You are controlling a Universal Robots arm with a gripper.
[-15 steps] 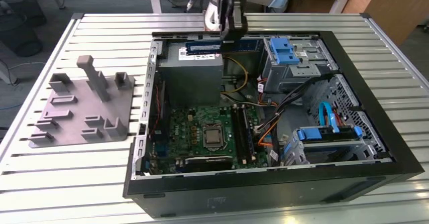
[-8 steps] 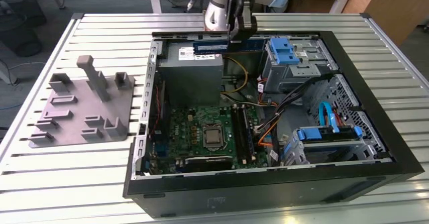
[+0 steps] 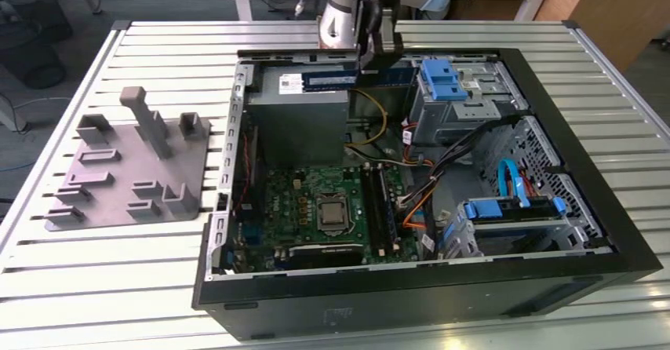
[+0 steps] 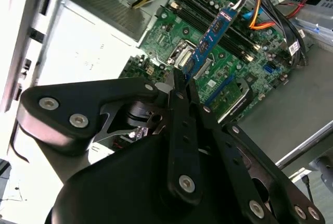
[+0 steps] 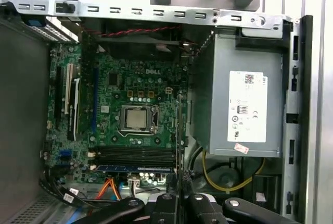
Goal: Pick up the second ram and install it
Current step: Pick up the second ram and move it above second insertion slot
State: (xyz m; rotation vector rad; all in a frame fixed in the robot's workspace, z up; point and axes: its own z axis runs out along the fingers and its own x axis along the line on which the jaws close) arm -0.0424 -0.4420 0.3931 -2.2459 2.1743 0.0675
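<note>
My gripper is shut on the second ram, a dark blue-green stick with a white label. It hangs level above the power supply at the far end of the open computer case. In the second wrist view the fingers pinch the near end of the ram with the motherboard far below. In the first wrist view the ram shows edge-on as a thin line over the board. The black memory slots lie beside the processor socket. A blue strip sits along one slot.
The grey fixture plate with upright posts lies on the slatted table at the exterior view's left of the case. Drive cages with blue latches and bundled cables crowd the case's right side. The case walls rise around the board.
</note>
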